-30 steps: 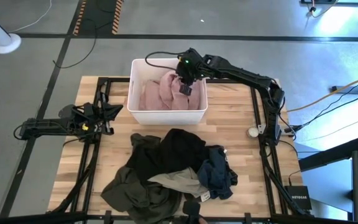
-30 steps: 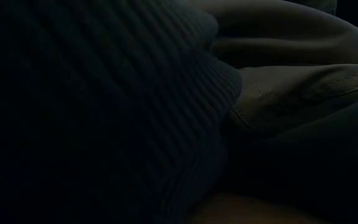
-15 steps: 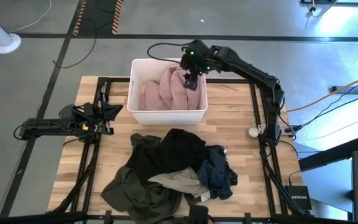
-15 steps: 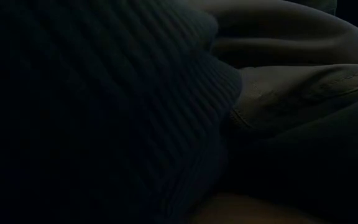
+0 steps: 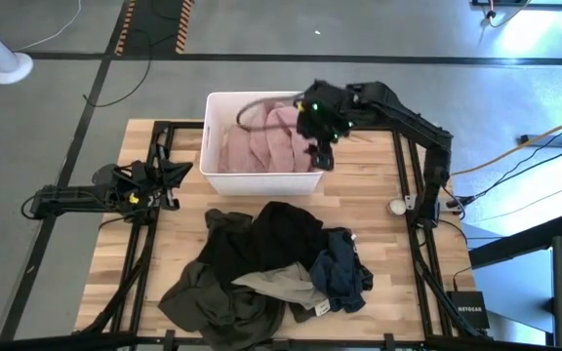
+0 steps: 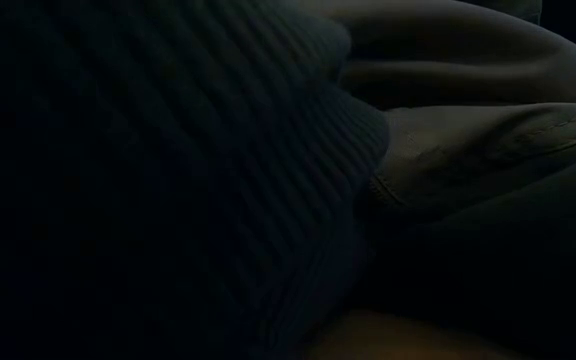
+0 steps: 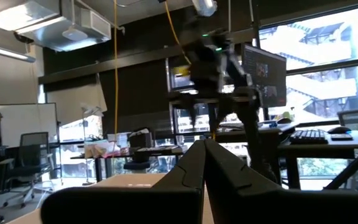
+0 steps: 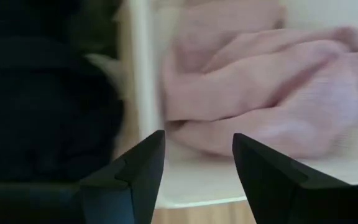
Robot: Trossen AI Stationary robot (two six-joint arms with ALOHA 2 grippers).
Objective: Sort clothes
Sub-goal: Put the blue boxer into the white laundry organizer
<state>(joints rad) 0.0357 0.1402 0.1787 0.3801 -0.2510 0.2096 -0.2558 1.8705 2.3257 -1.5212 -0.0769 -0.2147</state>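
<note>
— Right gripper (image 5: 322, 156): jaws spread, empty, over the white bin's (image 5: 213, 132) right rim, upper centre; pale pink garment (image 5: 261, 144) inside.
— Left gripper (image 5: 179, 172)?
— Shut, parked at left.
— Remaining clothes (image 5: 271, 263)?
— Heaped bottom centre; likely soft, light. Pinch a raised fold.
— Surface?
— Wooden table (image 5: 359, 195); grey floor beyond.

The whole table (image 5: 379, 210) is seen from directly overhead. The table-height view is filled by dark fabric (image 6: 218, 180) pressed close. The room is faced by the left wrist camera. The white bin (image 8: 143, 74), shared with overhead, is viewed closely by the right wrist camera.
</note>
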